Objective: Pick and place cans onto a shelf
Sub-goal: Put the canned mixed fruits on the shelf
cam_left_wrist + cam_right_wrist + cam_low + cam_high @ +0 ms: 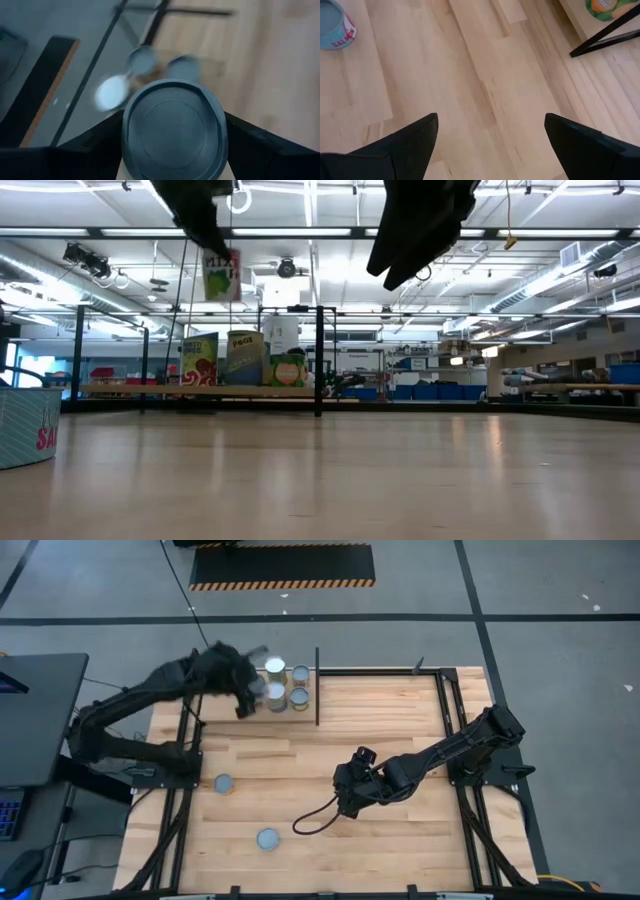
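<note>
The counter carries a small shelf at its far edge, and the left claw hangs raised above that shelf, clamped on a can with four more cans standing on the shelf just below and beyond it. The right claw hovers over the middle of the counter with its fingers spread wide and nothing between them. Two loose cans, one well off to that claw's side and another nearer the front edge, sit on the bare wood.
</note>
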You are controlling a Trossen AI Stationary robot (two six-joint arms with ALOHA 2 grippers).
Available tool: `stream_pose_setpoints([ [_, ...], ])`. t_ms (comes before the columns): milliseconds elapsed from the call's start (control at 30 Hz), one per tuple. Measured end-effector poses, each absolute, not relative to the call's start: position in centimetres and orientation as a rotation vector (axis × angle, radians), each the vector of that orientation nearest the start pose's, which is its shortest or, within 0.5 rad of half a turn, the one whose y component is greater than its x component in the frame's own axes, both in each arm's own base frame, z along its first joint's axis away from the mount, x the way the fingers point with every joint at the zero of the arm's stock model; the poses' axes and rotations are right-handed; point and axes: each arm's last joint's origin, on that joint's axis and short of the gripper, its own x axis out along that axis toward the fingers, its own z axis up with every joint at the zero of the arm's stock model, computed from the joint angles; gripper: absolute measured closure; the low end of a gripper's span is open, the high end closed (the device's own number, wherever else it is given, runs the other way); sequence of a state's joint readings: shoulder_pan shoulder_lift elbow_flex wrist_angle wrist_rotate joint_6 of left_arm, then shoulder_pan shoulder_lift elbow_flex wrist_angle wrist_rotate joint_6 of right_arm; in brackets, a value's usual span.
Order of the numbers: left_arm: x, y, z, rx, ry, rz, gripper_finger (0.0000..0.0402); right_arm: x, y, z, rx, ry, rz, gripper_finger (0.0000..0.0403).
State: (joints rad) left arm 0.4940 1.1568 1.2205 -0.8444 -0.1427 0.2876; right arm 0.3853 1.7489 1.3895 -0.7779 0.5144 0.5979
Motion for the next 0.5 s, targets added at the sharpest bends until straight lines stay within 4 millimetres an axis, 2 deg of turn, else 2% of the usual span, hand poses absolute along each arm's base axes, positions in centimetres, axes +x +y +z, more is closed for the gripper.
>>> stream_pose_setpoints([
  [267, 15.7, 19.1, 33.8, 0.063, 0.897, 0.563, 0.0118, 34.1, 10.7, 24.9, 0.032, 0.944, -0.414, 0.0029],
  [500, 15.5, 23.4, 30.4, 0.004, 1.006, 0.551, 0.0118, 34.5, 9.2, 24.9, 0.029, 0.957, -0.433, 0.0029],
])
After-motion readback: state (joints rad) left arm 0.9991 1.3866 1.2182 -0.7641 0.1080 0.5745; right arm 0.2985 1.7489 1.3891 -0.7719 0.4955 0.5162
